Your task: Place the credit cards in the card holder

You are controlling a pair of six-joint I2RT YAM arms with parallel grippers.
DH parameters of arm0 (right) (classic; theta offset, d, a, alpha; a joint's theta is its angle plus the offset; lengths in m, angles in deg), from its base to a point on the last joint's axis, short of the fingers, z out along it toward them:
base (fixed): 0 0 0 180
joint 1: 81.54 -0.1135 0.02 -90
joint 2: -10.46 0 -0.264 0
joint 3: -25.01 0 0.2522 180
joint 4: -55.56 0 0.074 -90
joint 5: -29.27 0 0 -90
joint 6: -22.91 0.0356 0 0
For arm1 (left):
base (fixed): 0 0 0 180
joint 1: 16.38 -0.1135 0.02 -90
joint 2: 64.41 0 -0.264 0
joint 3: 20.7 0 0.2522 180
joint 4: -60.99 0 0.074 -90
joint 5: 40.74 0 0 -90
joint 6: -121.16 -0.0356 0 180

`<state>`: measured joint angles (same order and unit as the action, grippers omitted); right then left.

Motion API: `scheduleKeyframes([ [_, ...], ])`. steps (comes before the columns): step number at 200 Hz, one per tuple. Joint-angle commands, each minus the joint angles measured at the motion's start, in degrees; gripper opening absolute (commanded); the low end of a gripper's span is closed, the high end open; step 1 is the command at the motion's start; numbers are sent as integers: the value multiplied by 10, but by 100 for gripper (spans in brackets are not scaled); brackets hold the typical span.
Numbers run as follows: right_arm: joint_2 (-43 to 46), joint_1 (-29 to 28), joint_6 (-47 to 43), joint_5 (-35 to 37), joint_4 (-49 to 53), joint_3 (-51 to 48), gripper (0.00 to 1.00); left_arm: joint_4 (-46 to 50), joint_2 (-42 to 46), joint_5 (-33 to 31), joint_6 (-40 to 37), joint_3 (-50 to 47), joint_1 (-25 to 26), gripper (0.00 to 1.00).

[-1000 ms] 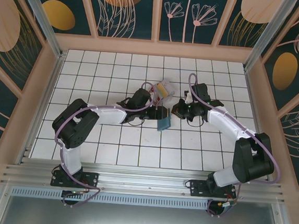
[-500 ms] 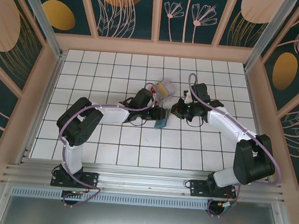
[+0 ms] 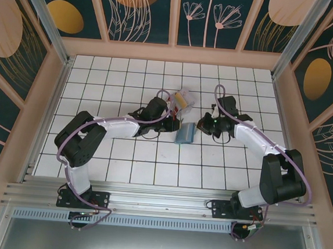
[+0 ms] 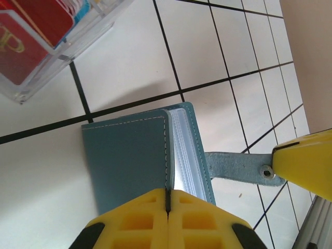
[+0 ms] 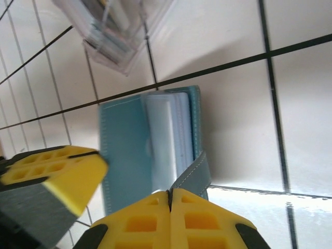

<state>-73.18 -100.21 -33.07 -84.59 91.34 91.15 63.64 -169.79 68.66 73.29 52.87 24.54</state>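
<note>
The card holder (image 3: 184, 133), a teal folding wallet, lies on the white tiled table (image 3: 122, 167) about mid-table, between the two grippers. Both arms reach out from the near edge and bend inward toward each other, wrists low over the tiles. The left gripper (image 4: 167, 199) meets the holder from the left. Its yellow fingers are pressed together with the stitched edge of the teal cover running in between them, so it pinches the cover. The right gripper (image 5: 170, 199) meets it from the right, fingers likewise closed and clamped on the holder's blue-grey strap (image 5: 193, 174). In the left wrist view the strap's snap end touches a yellow finger. The holder is slightly ajar, with pale clear pocket pages (image 4: 182, 150) showing beside the cover. The credit cards (image 4: 28, 44) sit just on the far side of the holder, packed together in a small clear plastic box (image 3: 183, 97), and a red one faces the left wrist camera. Box and holder are near each other but apart.
</note>
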Motion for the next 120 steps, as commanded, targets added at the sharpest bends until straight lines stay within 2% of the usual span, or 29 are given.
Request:
scheduleKeyframes([
  [1, -5, 8, -23, 20, -13, -15, 3, 38, 12, -22, -13, -17, 1, 0],
  [47, -30, 33, -49, 50, -20, -42, 5, 47, 22, -49, -15, -64, 1, 0],
  [88, -46, 48, -63, 50, -22, -41, 12, 46, 40, -81, -15, -122, -3, 0],
  [120, -56, 51, -69, 16, -13, -18, 15, 35, 48, -77, -4, -140, -3, 0],
])
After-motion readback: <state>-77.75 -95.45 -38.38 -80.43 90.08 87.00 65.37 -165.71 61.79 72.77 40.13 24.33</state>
